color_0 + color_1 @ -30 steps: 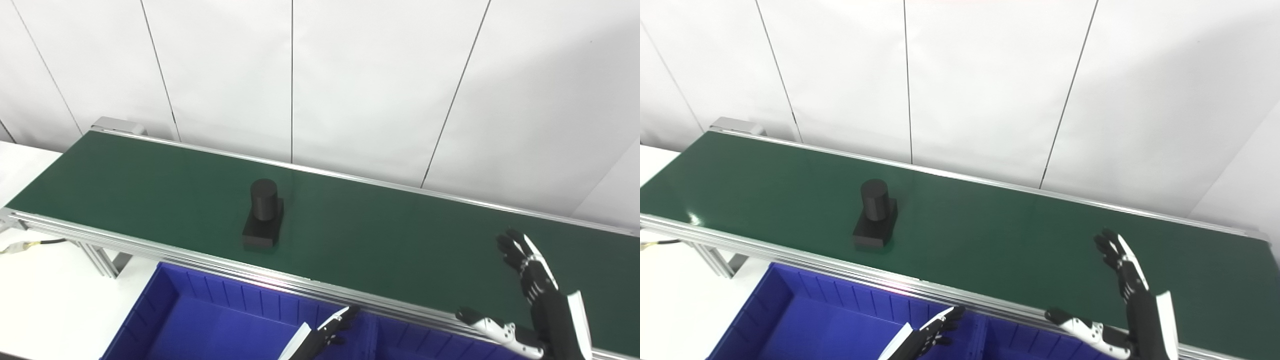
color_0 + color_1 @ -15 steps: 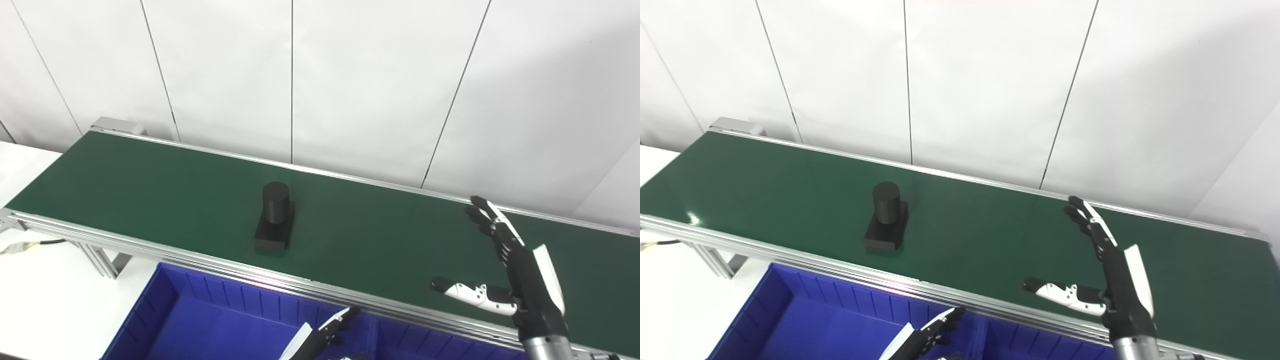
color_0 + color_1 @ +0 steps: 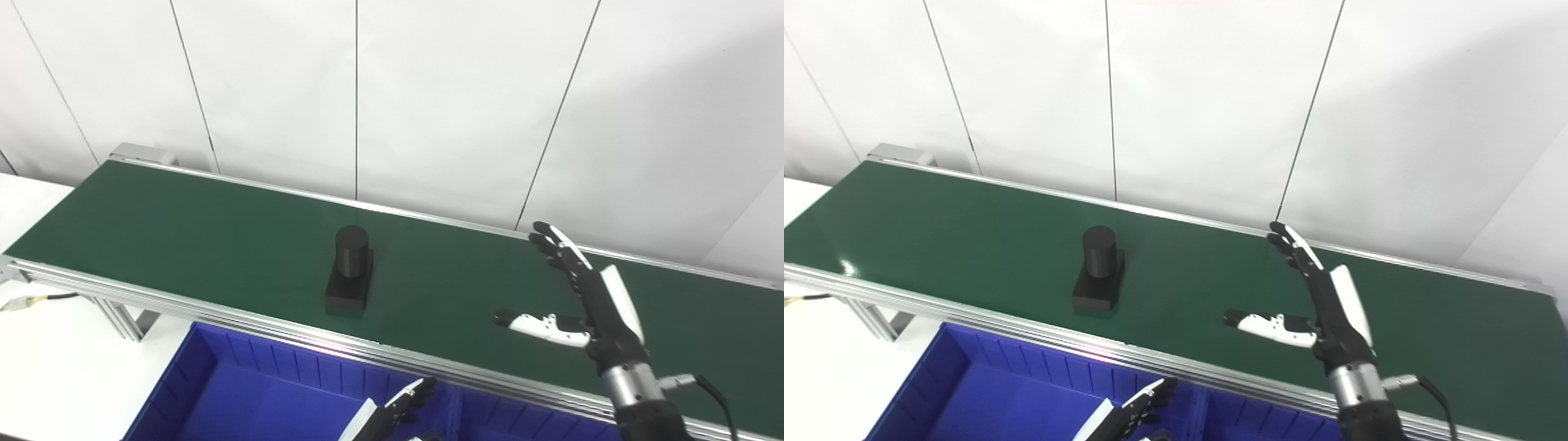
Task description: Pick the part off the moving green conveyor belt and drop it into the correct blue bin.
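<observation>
Above belt (image 3: 184, 226): right hand (image 3: 591, 300) spread, empty, well apart from part (image 3: 350, 269).

Black part (image 3: 1098, 269) on green belt (image 3: 968, 233)

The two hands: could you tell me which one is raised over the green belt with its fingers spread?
The right hand: it hovers open above the conveyor belt, right of the black part. The left hand sits low over the blue bin.
</observation>
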`<state>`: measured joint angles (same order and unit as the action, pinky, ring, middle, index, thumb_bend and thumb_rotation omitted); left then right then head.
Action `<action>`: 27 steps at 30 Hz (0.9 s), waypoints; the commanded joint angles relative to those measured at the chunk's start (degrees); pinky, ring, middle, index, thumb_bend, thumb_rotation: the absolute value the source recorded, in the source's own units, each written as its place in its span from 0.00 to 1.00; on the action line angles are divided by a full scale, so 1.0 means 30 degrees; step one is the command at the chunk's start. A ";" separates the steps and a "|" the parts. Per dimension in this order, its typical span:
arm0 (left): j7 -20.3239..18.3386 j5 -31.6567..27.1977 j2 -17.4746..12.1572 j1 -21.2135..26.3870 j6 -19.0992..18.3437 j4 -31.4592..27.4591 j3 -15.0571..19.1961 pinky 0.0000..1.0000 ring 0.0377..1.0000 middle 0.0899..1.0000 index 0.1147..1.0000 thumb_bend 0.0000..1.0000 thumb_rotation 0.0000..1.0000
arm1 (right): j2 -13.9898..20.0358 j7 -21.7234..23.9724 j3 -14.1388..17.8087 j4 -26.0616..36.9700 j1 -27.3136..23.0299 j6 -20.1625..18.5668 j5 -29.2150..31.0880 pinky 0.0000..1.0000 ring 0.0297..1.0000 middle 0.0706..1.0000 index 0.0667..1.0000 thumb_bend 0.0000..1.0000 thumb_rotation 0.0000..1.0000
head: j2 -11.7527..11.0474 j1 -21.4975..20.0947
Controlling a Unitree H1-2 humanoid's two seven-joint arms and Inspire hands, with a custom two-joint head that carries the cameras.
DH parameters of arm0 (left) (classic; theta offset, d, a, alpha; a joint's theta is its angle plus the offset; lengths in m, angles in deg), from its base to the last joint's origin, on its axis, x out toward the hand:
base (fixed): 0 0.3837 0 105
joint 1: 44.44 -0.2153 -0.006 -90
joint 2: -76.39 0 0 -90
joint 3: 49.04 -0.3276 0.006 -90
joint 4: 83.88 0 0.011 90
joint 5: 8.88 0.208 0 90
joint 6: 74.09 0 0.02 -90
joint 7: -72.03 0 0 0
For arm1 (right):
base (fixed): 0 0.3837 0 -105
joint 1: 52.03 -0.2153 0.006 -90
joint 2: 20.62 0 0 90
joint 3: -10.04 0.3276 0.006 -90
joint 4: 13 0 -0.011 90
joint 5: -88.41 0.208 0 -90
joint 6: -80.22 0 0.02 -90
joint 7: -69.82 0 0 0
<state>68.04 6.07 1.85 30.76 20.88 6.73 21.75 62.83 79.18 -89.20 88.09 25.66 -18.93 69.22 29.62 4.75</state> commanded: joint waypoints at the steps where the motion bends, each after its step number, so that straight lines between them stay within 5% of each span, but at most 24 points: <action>1: -0.0048 -0.0637 0.0227 -0.0299 0.0206 -0.0884 0.0131 0.87 0.91 0.91 0.90 0.77 0.85 | -0.0131 -0.0013 -0.0196 -0.0023 -0.1036 -0.0163 -0.0203 0.83 0.87 0.86 0.91 0.82 0.37 | 0.0097 -0.0124; 9: 0.0162 -0.1060 0.0351 -0.1088 0.1139 -0.1136 0.0096 0.88 0.91 0.90 0.90 0.78 0.88 | -0.0618 -0.0152 -0.0920 -0.1799 -0.2505 -0.0654 -0.0919 0.75 0.83 0.86 0.91 0.83 0.40 | 0.0191 -0.0724; 27: 0.0901 -0.0350 0.0602 -0.1592 0.1600 -0.1214 0.0115 0.87 0.91 0.90 0.89 0.75 0.94 | -0.1723 -0.0102 -0.1815 -0.5425 -0.5025 -0.2102 -0.1505 0.78 0.87 0.88 0.92 0.85 0.39 | 0.0107 -0.1565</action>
<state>69.85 4.36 2.59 25.92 24.38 5.05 22.35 58.48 79.07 -94.66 71.48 13.71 -25.20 64.43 29.88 0.18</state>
